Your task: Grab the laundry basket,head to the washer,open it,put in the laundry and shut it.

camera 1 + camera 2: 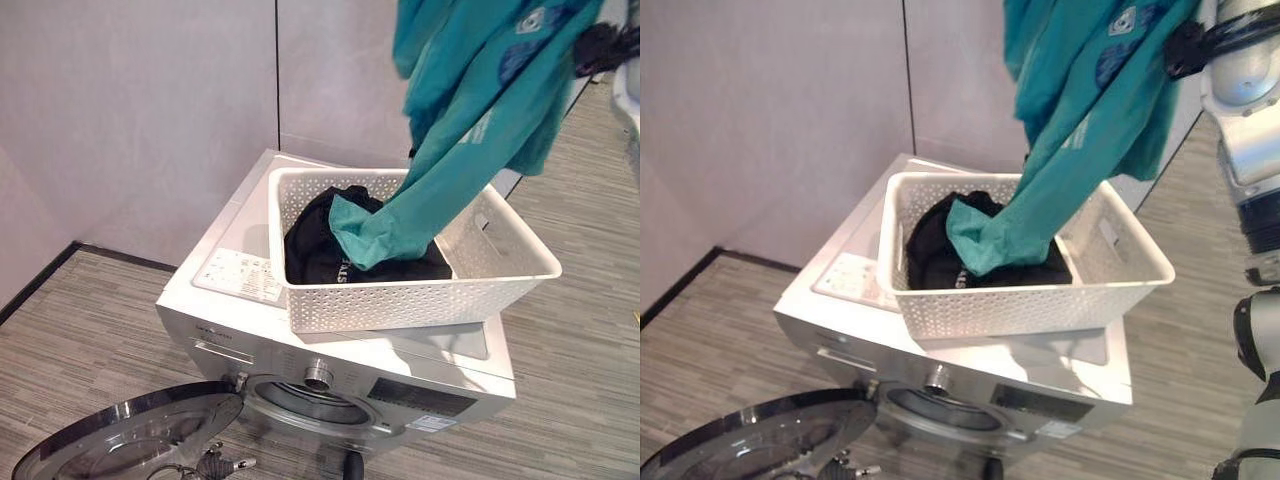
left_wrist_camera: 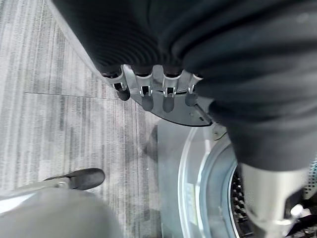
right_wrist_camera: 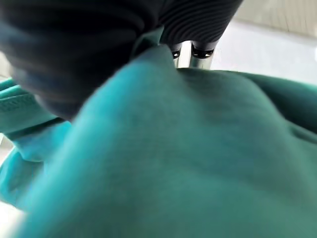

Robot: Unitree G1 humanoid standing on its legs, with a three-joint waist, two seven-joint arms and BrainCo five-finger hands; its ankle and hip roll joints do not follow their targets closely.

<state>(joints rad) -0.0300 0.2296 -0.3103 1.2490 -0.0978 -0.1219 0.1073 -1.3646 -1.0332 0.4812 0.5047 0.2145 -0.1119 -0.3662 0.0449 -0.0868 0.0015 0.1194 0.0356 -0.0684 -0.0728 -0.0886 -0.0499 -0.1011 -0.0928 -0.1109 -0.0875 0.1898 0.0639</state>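
The washing machine (image 1: 330, 375) stands on the floor by the wall, and its round door (image 1: 130, 435) hangs wide open at the front, low down. On top of the machine sits the white laundry basket (image 1: 420, 295), full of little holes. A black garment (image 1: 315, 245) lies inside the basket. A big teal shirt (image 1: 470, 110) is lifted high above the basket, and only its lowest end rests inside, on the black garment. The right hand (image 1: 1190, 45) holds the shirt up at the top; in the right wrist view the teal cloth sits bunched tight against the hand, so it looks like the fingers are closed on it. The left hand (image 2: 153, 91) hangs low beside the open door, with its fingers (image 2: 147, 101) loose and holding nothing. To do this step well, I think the right hand should lift until the hanging end comes clear of the basket rim. Then it should swing the shirt forward and down to the round hole, so no cloth catches on the door.
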